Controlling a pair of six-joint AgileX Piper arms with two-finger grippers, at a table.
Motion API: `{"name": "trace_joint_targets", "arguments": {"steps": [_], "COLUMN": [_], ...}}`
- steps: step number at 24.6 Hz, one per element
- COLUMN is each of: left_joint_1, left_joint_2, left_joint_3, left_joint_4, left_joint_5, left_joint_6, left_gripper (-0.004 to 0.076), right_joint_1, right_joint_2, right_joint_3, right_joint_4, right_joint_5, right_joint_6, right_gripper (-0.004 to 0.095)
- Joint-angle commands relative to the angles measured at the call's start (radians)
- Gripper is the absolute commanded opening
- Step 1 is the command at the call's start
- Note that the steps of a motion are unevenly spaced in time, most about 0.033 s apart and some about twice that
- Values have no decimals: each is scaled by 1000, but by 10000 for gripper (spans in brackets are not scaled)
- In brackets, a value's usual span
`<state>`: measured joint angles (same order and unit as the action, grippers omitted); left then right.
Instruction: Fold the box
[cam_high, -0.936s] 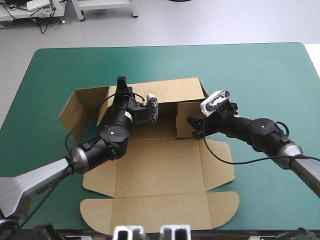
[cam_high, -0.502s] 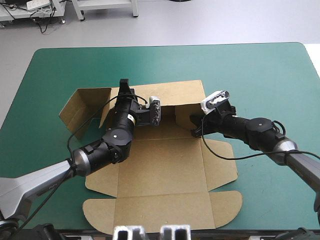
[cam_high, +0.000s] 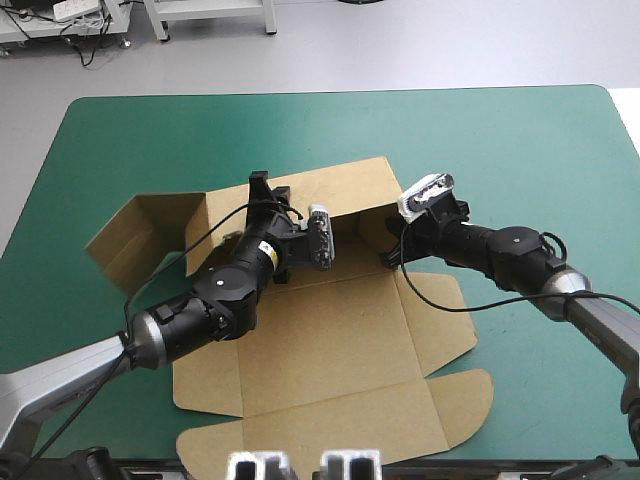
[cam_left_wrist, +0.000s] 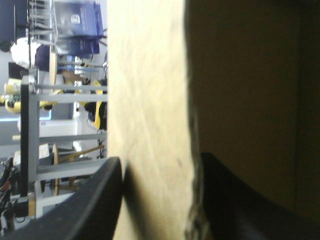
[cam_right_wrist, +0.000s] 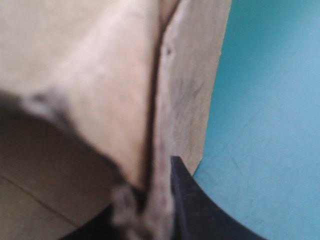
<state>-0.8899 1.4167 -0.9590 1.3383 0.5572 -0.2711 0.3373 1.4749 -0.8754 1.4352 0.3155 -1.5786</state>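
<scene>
The brown box (cam_high: 330, 340) lies as a cut sheet on the table, its back wall (cam_high: 350, 185) raised and a left flap (cam_high: 140, 230) standing up. My left gripper (cam_high: 268, 190) sits over the back wall's top edge. In the left wrist view its fingers (cam_left_wrist: 100, 200) stand apart, open, with the wall (cam_left_wrist: 150, 100) between them (cam_left_wrist: 160, 159). My right gripper (cam_high: 392, 245) is at the small right side flap (cam_high: 372, 228), shut on the box. The right wrist view shows the board (cam_right_wrist: 190, 90) pinched at the fingertips (cam_right_wrist: 150, 175).
The teal-green cover (cam_high: 520, 150) shows on every side of the sheet and beside the right gripper (cam_right_wrist: 270, 100). The rounded front flap (cam_high: 330, 425) reaches close to the table's front edge.
The left gripper has opened around the back wall. The right gripper has shut on the side flap. The whole sheet has turned a little, and the left flap has swung farther left.
</scene>
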Motion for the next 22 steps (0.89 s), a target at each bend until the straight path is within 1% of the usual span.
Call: {"name": "trace_joint_targets", "arguments": {"steps": [1, 4, 6, 8, 12, 13, 14, 15, 16, 17, 18, 19, 20, 21, 22], "left_joint_1": [-48, -98, -146, -199, -317, -378, -402, -446, -457, -468, -470, -470, -470, -468, -462], "left_joint_2": [-79, -118, -139, -157, -187, -199, -199, -201, -201, -203, -209, -218, -220, -222, -222], "left_joint_3": [-22, -22, -22, -22, -22, -22, -22, -22, -24, -33, -47, -72, -96, -140, -164], "left_joint_4": [-44, -69, -67, -67, -62, -46, -32, -7, -5, -13, -21, -30, -43, -55, -62], "left_joint_5": [-38, 3, 63, 126, 210, 257, 291, 366, 391, 423, 422, 412, 405, 409, 409], "left_joint_6": [-14, -14, -27, -22, -20, -28, -39, -47, -47, -47, -49, -65, -69, -65, -60], "left_gripper": [494, 503, 503, 503, 503, 503, 503, 502, 498, 471, 407, 296, 154, -5, -1], "right_joint_1": [6, 6, 6, 2, -26, -43, -49, -57, -60, -62, -62, -62, -62, -62, -62], "right_joint_2": [-42, -42, -42, -37, -14, -3, 1, 3, 3, 3, 3, 3, 3, 3, 3], "right_joint_3": [-87, -107, -113, -118, -120, -120, -120, -120, -120, -120, -120, -120, -120, -120, -120], "right_joint_4": [13, 9, 9, 4, 6, 6, 6, 6, 4, -8, -35, -87, -143, -228, -271], "right_joint_5": [32, -50, -100, -123, -121, -116, -111, -103, -98, -78, -63, -36, -10, 7, 12], "right_joint_6": [7, 7, 7, 7, 34, 39, 38, 38, 38, 45, 64, 110, 156, 222, 264], "right_gripper": [-23, -23, -24, -24, -24, -24, -24, -24, -24, -24, -24, -24, -24, -24, -24]}}
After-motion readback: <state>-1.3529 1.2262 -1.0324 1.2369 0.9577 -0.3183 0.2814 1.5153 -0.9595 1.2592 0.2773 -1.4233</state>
